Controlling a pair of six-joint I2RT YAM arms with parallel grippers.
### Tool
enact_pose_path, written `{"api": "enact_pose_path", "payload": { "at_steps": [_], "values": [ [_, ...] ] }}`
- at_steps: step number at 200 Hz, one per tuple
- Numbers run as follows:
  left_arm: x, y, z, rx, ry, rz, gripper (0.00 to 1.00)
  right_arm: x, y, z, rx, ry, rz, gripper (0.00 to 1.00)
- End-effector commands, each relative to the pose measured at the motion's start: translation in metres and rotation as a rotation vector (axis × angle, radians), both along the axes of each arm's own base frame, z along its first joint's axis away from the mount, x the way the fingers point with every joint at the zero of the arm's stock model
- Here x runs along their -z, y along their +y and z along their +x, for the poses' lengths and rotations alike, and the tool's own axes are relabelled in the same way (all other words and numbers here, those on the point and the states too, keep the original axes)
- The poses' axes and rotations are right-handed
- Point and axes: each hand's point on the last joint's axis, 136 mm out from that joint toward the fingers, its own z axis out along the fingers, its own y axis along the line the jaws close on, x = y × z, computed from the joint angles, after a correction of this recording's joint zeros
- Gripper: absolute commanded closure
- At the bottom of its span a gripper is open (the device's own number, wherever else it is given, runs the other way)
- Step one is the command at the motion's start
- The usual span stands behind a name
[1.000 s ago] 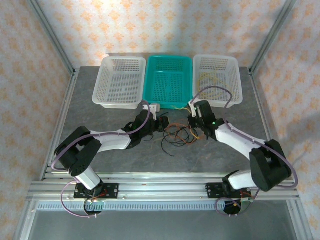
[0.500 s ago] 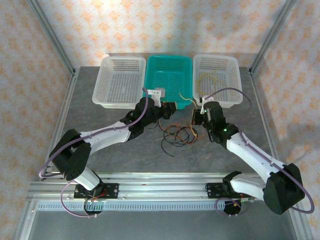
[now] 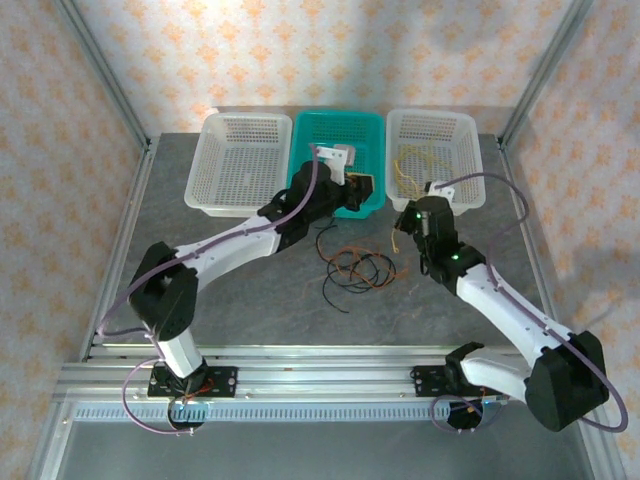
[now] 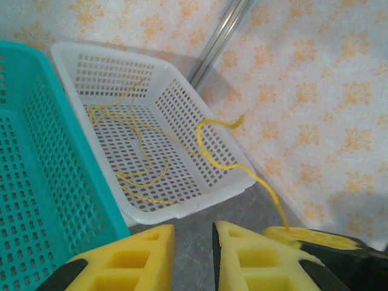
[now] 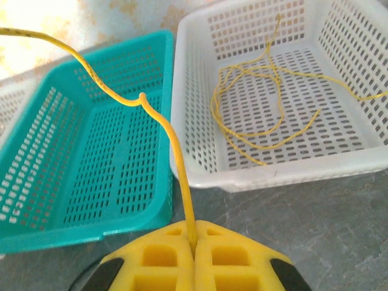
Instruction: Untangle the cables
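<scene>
Because the right gripper (image 5: 193, 237) held the yellow cable (image 5: 159, 121) by one thin strand, jaws pressed together on it, while the rest of that cable hung in the air and other yellow cables lay in the white basket (image 3: 430, 113) at 1 o'clock on the table (image 3: 250, 320), a pull toward 6 o'clock could have dragged the held cable away from that basket, or the strand could have slipped free. The right arm extended forward, its gripper just short of that basket, at 2 o'clock from the orange-brown cable (image 3: 352, 258) and black cable (image 3: 336, 291), which lay tangled mid-table. The left arm stretched to 12 o'clock of the tangle, with the left gripper (image 4: 193, 235) at the teal basket (image 3: 297, 160), its jaws slightly spread and holding nothing.
</scene>
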Motion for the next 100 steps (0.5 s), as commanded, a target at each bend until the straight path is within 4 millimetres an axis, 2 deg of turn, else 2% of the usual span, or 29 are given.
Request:
{"api": "enact_pose_path", "payload": {
  "at_steps": [1,23,28,29,33,40,100],
  "values": [
    [0.002,-0.011,0.011,0.030,0.002,0.027,0.76,-0.020,-0.025,0.014,0.093,-0.067,0.049,1.00],
    [0.001,-0.023,0.023,0.042,0.002,0.013,0.75,-0.028,-0.043,0.029,0.113,-0.067,0.044,1.00],
    [-0.006,-0.025,0.024,0.045,-0.007,0.003,0.75,-0.028,-0.046,0.033,0.116,-0.063,0.040,1.00],
    [0.001,-0.027,0.026,0.045,0.002,0.009,0.75,-0.029,-0.047,0.033,0.117,-0.063,0.039,1.00],
    [0.007,-0.031,0.030,0.047,0.011,0.013,0.75,-0.033,-0.050,0.035,0.119,-0.069,0.038,1.00],
    [0.008,-0.035,0.034,0.049,0.014,0.009,0.75,-0.025,-0.053,0.043,0.121,-0.042,0.031,1.00],
    [0.011,-0.055,0.061,0.043,0.018,-0.017,0.72,-0.012,-0.083,0.100,0.177,0.004,0.089,1.00]
  ]
}}
